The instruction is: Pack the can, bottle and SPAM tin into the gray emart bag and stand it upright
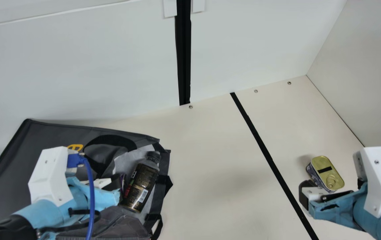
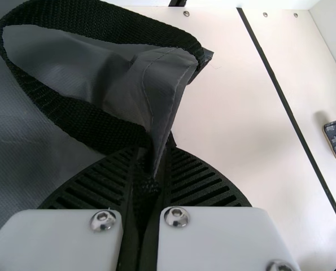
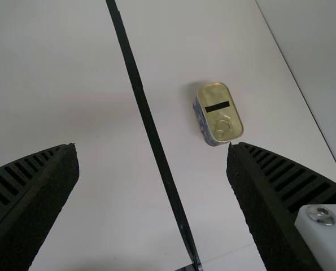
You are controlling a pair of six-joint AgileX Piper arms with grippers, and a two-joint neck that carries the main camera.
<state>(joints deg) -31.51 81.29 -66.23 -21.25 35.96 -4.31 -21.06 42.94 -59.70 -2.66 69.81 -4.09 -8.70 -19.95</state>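
My left gripper (image 1: 118, 186) is over the gray bag (image 1: 7, 160), which lies flat at the left of the table. The bottle (image 1: 142, 185) rests at the bag's opening, cap toward the back. In the left wrist view, my left gripper (image 2: 151, 169) is shut on the bag's edge (image 2: 166, 84) and black strap. The SPAM tin (image 1: 327, 172) stands on the table at the right, gold lid up. My right gripper (image 1: 310, 196) is close by it. In the right wrist view, the open right gripper (image 3: 152, 152) has the tin (image 3: 219, 113) beyond its fingertips, not between them.
White panels (image 1: 77, 73) rise behind the table (image 1: 210, 166), and another wall (image 1: 367, 73) stands at the right. A black tape line (image 1: 263, 150) runs across the table between bag and tin.
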